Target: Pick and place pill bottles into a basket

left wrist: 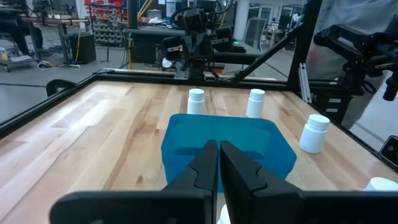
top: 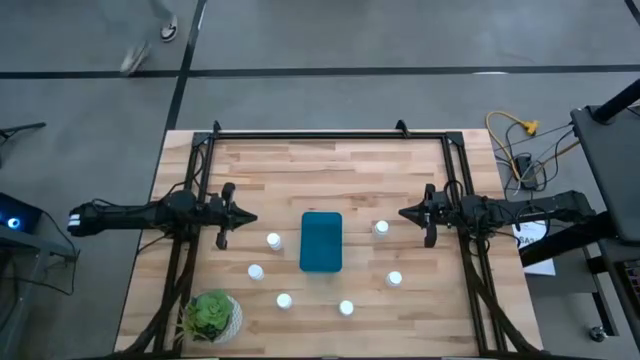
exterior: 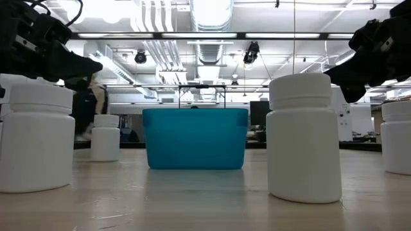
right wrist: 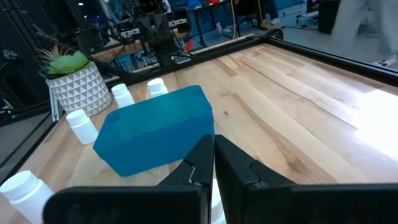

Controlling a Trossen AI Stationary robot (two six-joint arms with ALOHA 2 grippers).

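The teal basket [top: 321, 241] stands at the table's middle, seen also in the low view [exterior: 195, 137] and both wrist views [left wrist: 227, 146] [right wrist: 155, 130]. Six white pill bottles stand upright on the table around it: three left of it, such as one [top: 274, 240], and three right of it, such as one [top: 381, 228]. My left gripper [top: 247, 215] hovers shut and empty left of the basket, above the table. My right gripper [top: 404, 213] hovers shut and empty right of the basket.
A white pot with a green plant [top: 211, 316] stands at the table's near left corner. A black frame [top: 330, 133] runs around the table's edges. Cables [top: 515, 140] lie beyond the right edge.
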